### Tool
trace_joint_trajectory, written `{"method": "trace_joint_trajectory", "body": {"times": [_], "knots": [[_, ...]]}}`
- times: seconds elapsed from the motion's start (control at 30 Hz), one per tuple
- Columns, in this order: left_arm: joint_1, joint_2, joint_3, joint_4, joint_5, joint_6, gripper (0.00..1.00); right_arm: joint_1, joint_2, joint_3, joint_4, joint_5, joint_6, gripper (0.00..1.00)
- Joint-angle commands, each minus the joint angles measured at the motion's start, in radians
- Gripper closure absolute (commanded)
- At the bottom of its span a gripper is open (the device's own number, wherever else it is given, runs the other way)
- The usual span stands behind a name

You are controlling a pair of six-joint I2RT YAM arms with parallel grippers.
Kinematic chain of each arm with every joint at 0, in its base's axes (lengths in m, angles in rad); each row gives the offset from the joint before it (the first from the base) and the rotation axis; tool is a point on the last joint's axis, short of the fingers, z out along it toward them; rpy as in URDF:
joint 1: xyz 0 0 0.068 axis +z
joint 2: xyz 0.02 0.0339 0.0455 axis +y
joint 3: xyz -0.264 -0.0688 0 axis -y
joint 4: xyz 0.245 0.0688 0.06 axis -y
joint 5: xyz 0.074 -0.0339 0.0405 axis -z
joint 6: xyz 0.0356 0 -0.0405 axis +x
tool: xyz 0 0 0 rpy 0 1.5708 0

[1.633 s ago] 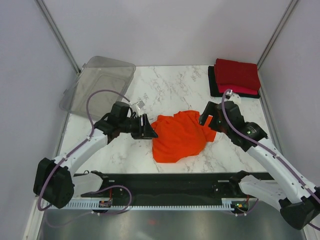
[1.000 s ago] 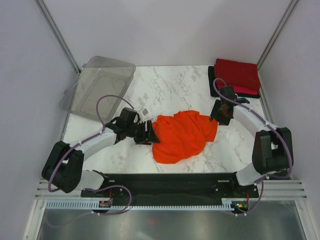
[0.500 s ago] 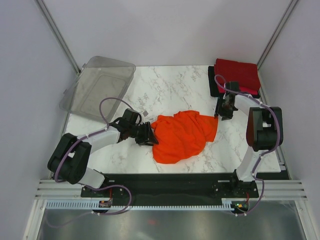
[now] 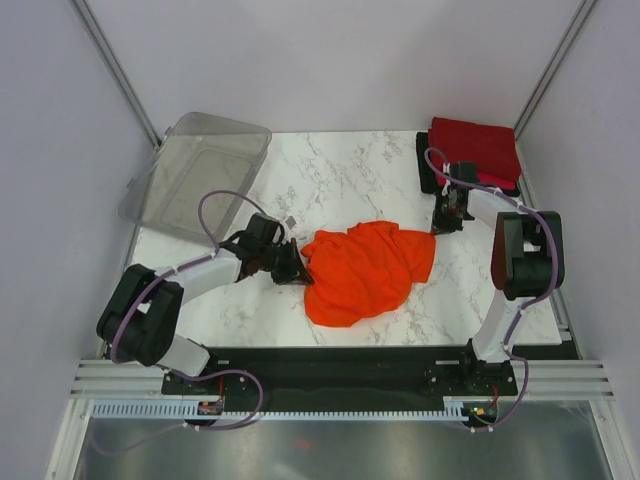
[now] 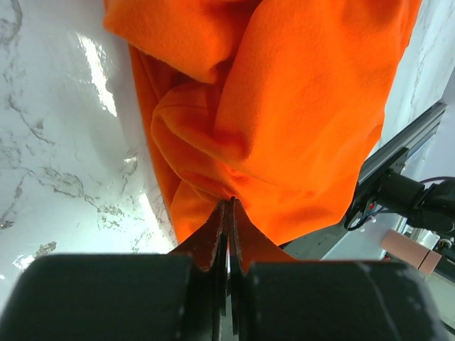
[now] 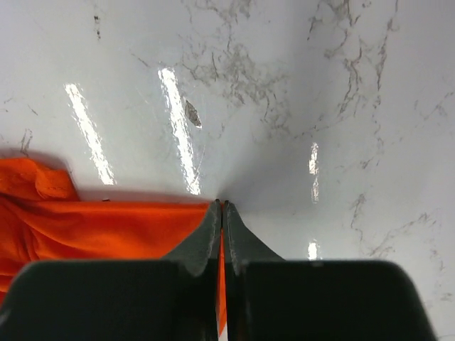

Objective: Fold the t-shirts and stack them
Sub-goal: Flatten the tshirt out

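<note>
A crumpled bright orange t-shirt (image 4: 365, 270) lies in the middle of the marble table. My left gripper (image 4: 300, 272) is at its left edge. In the left wrist view the gripper (image 5: 229, 203) is shut, pinching a fold of the orange cloth (image 5: 284, 106). My right gripper (image 4: 437, 229) is at the shirt's far right corner. Seen from the right wrist, that gripper (image 6: 222, 205) is shut with a thin strip of orange cloth (image 6: 106, 227) between its fingers, low against the tabletop. Folded t-shirts (image 4: 475, 148) are stacked at the back right: dark red on top, pinkish-red under it, black lowest.
A clear plastic bin (image 4: 195, 175) sits tilted at the back left, partly over the table's edge. White marble table (image 4: 350, 180) shows between the bin and the folded stack. A black rail (image 4: 340, 365) runs along the near edge.
Both grippers have shut on the orange t-shirt's edges. The right arm swung back to the shirt's far right corner; the left gripper edged in at the left side.
</note>
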Motion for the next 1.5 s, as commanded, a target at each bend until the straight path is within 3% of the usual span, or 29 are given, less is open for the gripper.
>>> {"method": "trace_joint_trajectory", "body": {"times": [0.0, 0.1, 0.3, 0.5, 0.7, 0.87, 0.97, 1.0, 1.2, 1.27, 1.37, 1.4, 1.47], "knots": [[-0.003, 0.008, 0.084, -0.013, -0.044, -0.015, 0.98, 0.004, -0.01, 0.018, 0.009, 0.012, 0.0, 1.0], [-0.003, -0.003, 0.167, -0.103, -0.084, 0.009, 0.98, 0.003, -0.108, 0.085, -0.104, 0.172, 0.064, 1.0], [0.0, 0.032, 0.672, -0.372, -0.321, 0.144, 0.98, -0.025, -0.445, 0.248, -0.302, 0.44, 0.201, 1.0], [0.0, 0.041, 1.027, -0.556, -0.475, 0.192, 0.98, -0.031, -0.642, 0.49, -0.437, 0.533, 0.302, 1.0], [0.0, -0.103, 1.082, -0.653, -0.474, 0.212, 0.98, -0.031, -0.755, 0.662, -0.533, 0.53, 0.319, 1.0], [0.0, -0.14, 1.118, -0.653, -0.512, 0.242, 0.98, -0.031, -0.818, 0.67, -0.531, 0.501, 0.292, 1.0], [0.003, -0.023, 1.233, -0.64, -0.521, 0.276, 0.98, -0.031, -0.832, 0.635, -0.508, 0.466, 0.275, 1.0], [0.006, 0.085, 1.32, -0.628, -0.512, 0.287, 0.98, -0.031, -0.832, 0.606, -0.507, 0.463, 0.269, 1.0], [0.009, 0.493, 1.698, -0.541, -0.285, 0.336, 0.98, -0.031, -0.868, 0.425, -0.458, 0.455, 0.252, 1.0], [0.008, 0.606, 1.723, -0.524, -0.233, 0.325, 0.98, -0.031, -0.868, 0.394, -0.456, 0.46, 0.252, 1.0], [0.009, 0.647, 1.66, -0.525, -0.155, 0.341, 0.74, -0.031, -0.894, 0.311, -0.424, 0.44, 0.261, 1.0], [0.009, 0.634, 1.575, -0.527, -0.151, 0.353, 0.58, -0.031, -0.901, 0.27, -0.419, 0.435, 0.267, 1.0], [0.008, 0.536, 1.461, -0.53, -0.182, 0.396, 0.53, -0.03, -0.92, 0.23, -0.403, 0.4, 0.282, 1.0]]}}
